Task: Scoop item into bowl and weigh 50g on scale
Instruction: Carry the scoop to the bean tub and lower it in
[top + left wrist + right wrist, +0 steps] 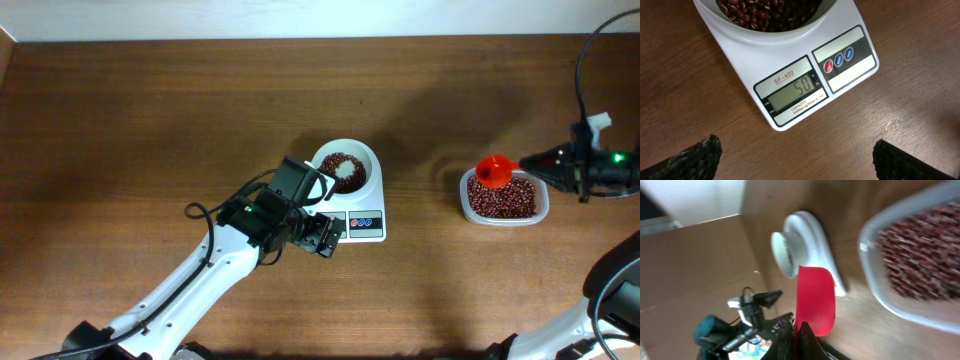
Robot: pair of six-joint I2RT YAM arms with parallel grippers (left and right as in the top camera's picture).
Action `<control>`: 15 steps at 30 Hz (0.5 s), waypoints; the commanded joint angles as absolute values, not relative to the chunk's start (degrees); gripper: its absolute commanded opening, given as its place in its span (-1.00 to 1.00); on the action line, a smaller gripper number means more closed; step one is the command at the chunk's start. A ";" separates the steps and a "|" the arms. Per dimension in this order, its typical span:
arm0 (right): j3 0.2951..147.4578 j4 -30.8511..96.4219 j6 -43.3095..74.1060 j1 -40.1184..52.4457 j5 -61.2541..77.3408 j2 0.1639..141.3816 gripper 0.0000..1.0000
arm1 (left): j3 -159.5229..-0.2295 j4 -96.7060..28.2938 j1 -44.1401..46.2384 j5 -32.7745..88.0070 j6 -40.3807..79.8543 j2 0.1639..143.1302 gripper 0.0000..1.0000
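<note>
Left end effector (800,167) wide apart, empty, beside the scale (747,60); right end effector (801,336) clamped on red scoop (815,300).

Left gripper (325,240): jaws spread wide, tilted downward, arm stretched out diagonally. Right gripper (533,160): clamped tight, red scoop (493,170) pinched between jaws.

you have the scale (366,223) near the middle of the worktop (150,110), with the bowl (366,156) on its far part and beans (340,163) in the bowl. well right of the scale sits the tub (466,196), the scoop (493,170) over its far-left end. the left tool (328,238) hangs at the scale's front-left corner.
</note>
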State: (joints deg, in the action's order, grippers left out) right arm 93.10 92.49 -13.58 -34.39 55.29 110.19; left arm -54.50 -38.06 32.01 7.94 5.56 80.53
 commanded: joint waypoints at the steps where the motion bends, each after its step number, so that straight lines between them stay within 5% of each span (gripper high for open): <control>1: 92.92 90.37 -8.05 -35.94 45.95 108.95 -0.92 | -54.22 -38.00 31.97 7.70 4.64 80.64 0.98; 8: 92.90 81.43 9.80 -31.73 19.46 108.95 -0.92 | -54.22 -38.00 31.97 7.70 4.67 80.64 0.98; 15: 92.92 75.16 12.95 -18.35 4.58 108.99 -0.92 | -54.22 -38.00 31.97 7.70 4.67 80.64 0.98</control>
State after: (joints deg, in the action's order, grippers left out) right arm 93.10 76.36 11.29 -21.39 11.35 110.19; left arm -54.50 -38.06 32.01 7.92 5.56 80.53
